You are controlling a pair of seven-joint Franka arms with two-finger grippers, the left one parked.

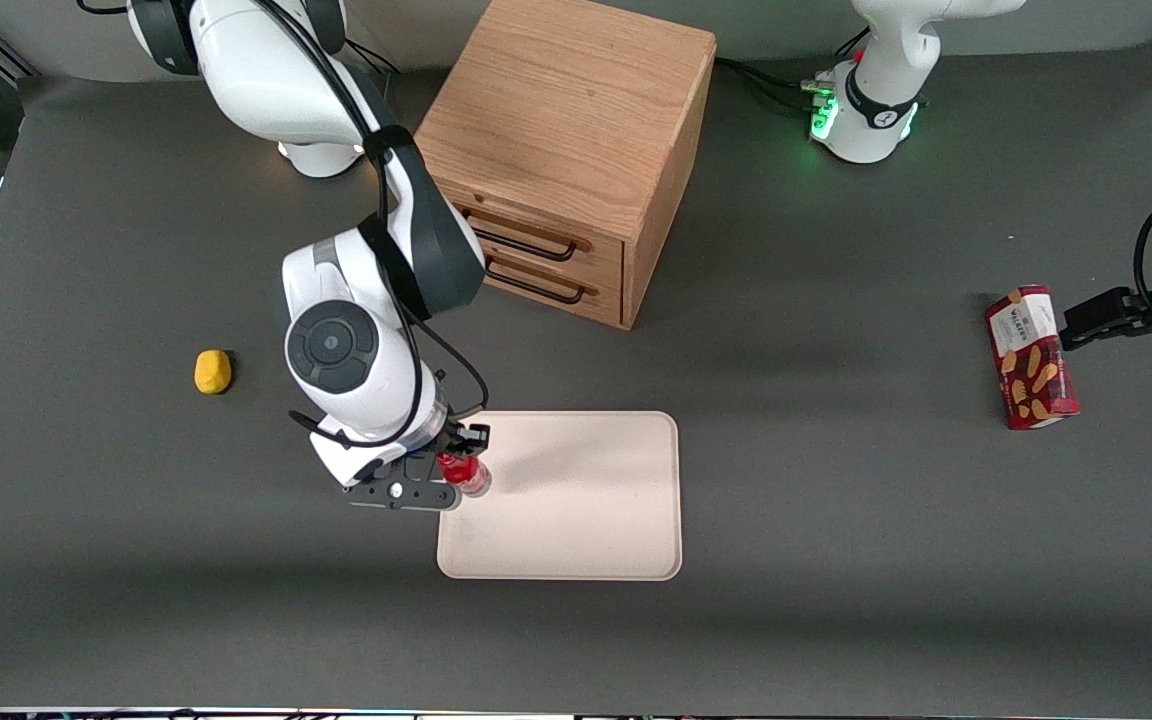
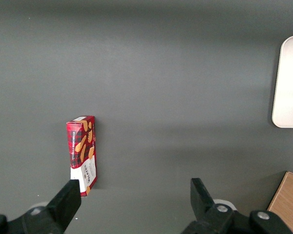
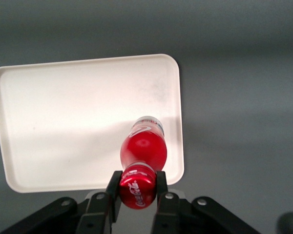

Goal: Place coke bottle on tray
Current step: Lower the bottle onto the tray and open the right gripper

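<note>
We see the coke bottle (image 3: 142, 151) gripped at its red cap by the gripper (image 3: 138, 187), the two fingers (image 3: 161, 184) pressed against either side of the cap. The bottle hangs cap-up, its clear base over the tray (image 3: 63, 122), close to the rim at the working arm's end; whether the base touches the tray surface we cannot tell. From the front, the gripper (image 1: 456, 470) and the bottle (image 1: 464, 474) sit at the tray's (image 1: 586, 500) edge. Farther from the front camera than the tray stands a wooden drawer cabinet (image 1: 566, 150). A small yellow object (image 1: 213, 371) lies toward the working arm's end of the table (image 1: 836, 560), a red snack box (image 1: 1031, 357) toward the parked arm's end.
</note>
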